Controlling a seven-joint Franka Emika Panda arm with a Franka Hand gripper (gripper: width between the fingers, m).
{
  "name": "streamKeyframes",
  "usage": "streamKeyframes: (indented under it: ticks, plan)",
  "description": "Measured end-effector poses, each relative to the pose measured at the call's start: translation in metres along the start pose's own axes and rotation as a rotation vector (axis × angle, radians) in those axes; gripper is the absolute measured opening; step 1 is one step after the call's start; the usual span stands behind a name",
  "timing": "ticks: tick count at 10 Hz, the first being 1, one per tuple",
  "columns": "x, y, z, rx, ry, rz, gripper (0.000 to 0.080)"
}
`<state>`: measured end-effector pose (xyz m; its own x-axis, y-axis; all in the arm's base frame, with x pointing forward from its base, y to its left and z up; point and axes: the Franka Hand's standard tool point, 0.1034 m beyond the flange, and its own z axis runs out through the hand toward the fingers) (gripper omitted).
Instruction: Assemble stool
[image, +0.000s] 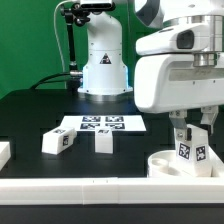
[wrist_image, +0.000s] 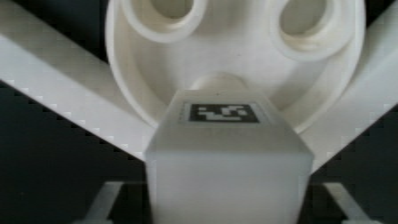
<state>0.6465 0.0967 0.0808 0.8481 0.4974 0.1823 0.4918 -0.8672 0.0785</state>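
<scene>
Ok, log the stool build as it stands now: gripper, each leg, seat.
gripper: shut on held leg
held leg: upright at the seat, tag facing outward; seated or not, cannot tell
seat: flat on table, exterior view's right; two open sockets show in wrist view
first loose leg: on table, exterior view's left
second loose leg: beside it, camera-side of marker board

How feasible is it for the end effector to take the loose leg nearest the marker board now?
Probably not yet: the end effector is shut on the held leg at the seat. Otherwise the table toward that loose leg looks free.
</scene>
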Motion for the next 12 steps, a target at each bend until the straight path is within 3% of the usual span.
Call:
streamKeyframes:
  ticks: [4, 12]
  plan:
    - [0.0006, -0.0014, 0.0, 0.009, 0.002, 0.234, 0.0345]
    - [-0.0001, -0.005, 0.0019, 0.052, 0.012, 0.891, 0.0345]
